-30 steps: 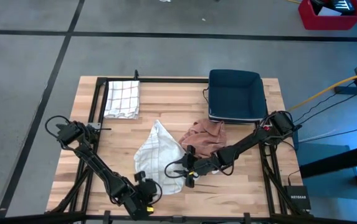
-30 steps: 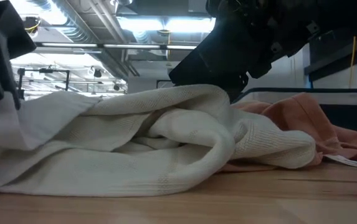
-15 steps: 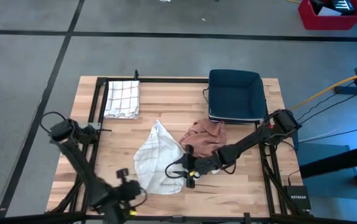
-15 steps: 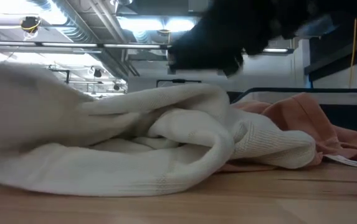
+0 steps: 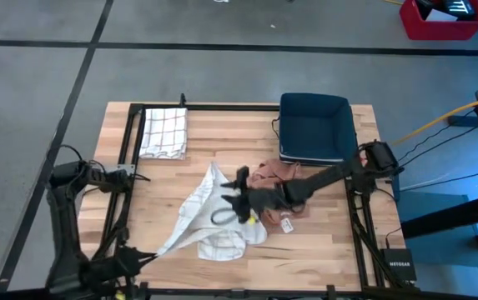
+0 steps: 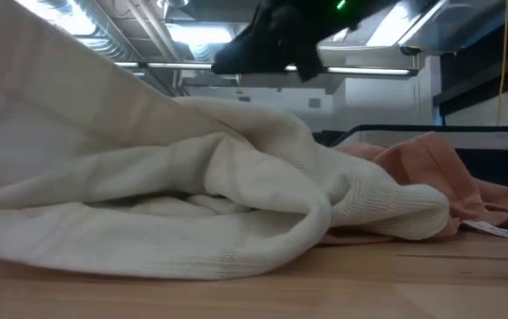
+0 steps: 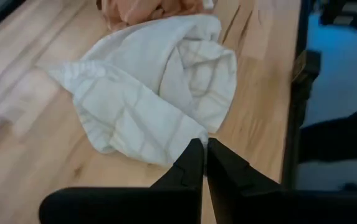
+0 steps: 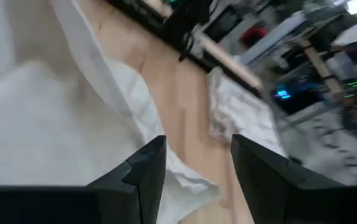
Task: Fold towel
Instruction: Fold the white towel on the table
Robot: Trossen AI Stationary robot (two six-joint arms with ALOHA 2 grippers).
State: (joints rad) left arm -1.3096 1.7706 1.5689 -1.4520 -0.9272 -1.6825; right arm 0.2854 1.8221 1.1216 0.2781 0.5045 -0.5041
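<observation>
High, left gripper (image 7: 203, 155) jaws pinching towel (image 7: 159, 93) corner.

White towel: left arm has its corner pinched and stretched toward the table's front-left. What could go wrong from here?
1. The left gripper is shut on only the tip of the white towel; more pull may slip it free.
2. The towel is bunched and overlaps the pink cloth, which could drag along.
3. The right gripper hovers open over the towel's middle, so a rising fold might catch on it.
</observation>
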